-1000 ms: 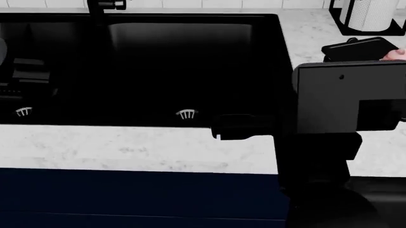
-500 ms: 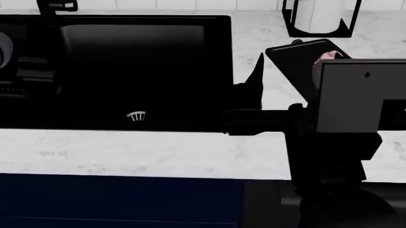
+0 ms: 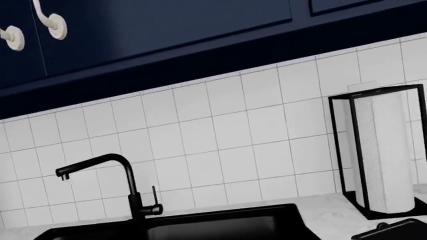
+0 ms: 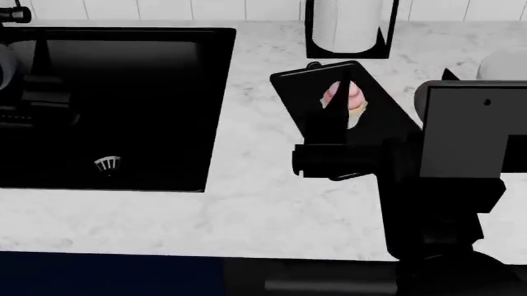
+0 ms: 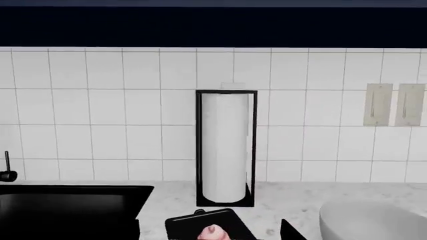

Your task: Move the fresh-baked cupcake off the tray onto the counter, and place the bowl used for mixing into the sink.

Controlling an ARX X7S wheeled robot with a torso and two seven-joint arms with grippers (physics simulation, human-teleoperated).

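Two jobs, neither done yet. Cupcake (image 4: 344, 100) sits on the tray (image 4: 290, 85), upper centre of head view, on the counter (image 4: 247, 203); bowl (image 4: 504, 65) at upper-right edge, sink (image 4: 165, 49) upper left. Step: approach to cupcake. Right gripper (image 4: 334, 132) hangs in front of it; jaw gap unclear. Left gripper: partly visible at left edge. Next: lower over the cupcake, then close.
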